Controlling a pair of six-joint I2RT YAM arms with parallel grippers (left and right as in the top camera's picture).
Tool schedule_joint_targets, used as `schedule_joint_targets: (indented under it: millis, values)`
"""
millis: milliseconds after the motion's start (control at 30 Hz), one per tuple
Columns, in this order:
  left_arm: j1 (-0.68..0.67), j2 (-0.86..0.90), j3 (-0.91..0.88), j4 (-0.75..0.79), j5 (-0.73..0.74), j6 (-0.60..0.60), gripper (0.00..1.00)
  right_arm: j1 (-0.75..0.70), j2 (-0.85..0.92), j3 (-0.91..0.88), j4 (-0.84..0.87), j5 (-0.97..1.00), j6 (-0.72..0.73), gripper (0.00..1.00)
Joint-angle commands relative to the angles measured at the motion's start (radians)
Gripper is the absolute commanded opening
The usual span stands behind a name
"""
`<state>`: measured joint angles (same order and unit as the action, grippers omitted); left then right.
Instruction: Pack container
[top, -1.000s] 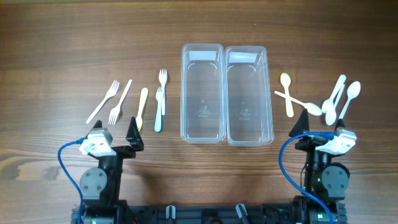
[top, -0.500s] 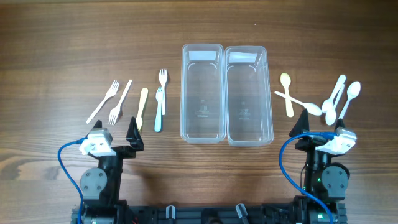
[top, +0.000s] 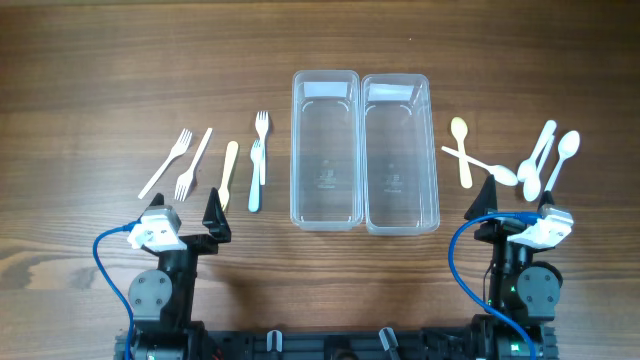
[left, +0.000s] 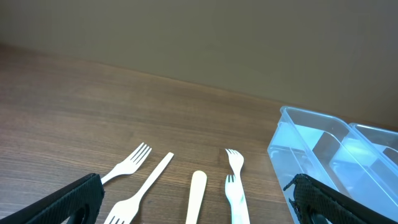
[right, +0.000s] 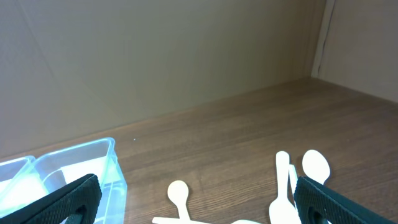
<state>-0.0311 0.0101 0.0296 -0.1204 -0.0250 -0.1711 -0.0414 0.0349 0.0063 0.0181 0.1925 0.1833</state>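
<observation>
Left hand (top: 185, 207) just short of forks (top: 184, 184)

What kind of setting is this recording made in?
Probably a lab bench rather than a kitchen: a wood-grain table, a plain wall behind it, and forks and spoons laid out beside two clear containers.

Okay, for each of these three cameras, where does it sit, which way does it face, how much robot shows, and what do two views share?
Overhead: above the table, looking straight down on two clear containers, forks and spoons; the left gripper and right gripper show near the bottom edge.
Left wrist: low behind the left gripper, facing forward over the forks; its black fingers fill the bottom corners.
Right wrist: low behind the right gripper, facing the spoons; fingers likewise.
Shared: both wrist views catch the clear containers.
</observation>
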Motion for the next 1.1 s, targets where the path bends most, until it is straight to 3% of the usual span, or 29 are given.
schedule_joint_targets:
  millis: [0, 133, 400, 600, 800, 900, 1067]
  values:
    - [-0.004, 0.004, 0.010, -0.024, -0.009, -0.016, 1.00, -0.002, 0.008, -0.001, 0.008, 0.024, 0.019, 1.00]
    - [-0.004, 0.004, 0.010, -0.024, -0.009, -0.016, 1.00, -0.002, 0.008, -0.001, 0.016, -0.012, 0.153, 1.00]
    - [-0.004, 0.004, 0.010, -0.024, -0.009, -0.016, 1.00, -0.002, 0.077, 0.049, 0.052, -0.012, 0.052, 1.00]
    - [-0.004, 0.004, 0.010, -0.024, -0.009, -0.016, 1.00, -0.002, 0.343, 0.238, 0.055, -0.013, 0.003, 1.00]
    - [-0.004, 0.004, 0.010, -0.024, -0.009, -0.016, 1.00, -0.002, 0.824, 0.634, -0.050, -0.095, -0.002, 1.00]
    - [-0.004, 0.004, 0.010, -0.024, -0.009, -0.016, 1.00, -0.002, 1.047, 0.890, -0.257, -0.097, -0.027, 1.00]
    - [-0.004, 0.004, 0.010, -0.024, -0.009, -0.016, 1.00, -0.002, 1.316, 1.217, -0.553, -0.080, -0.238, 1.00]
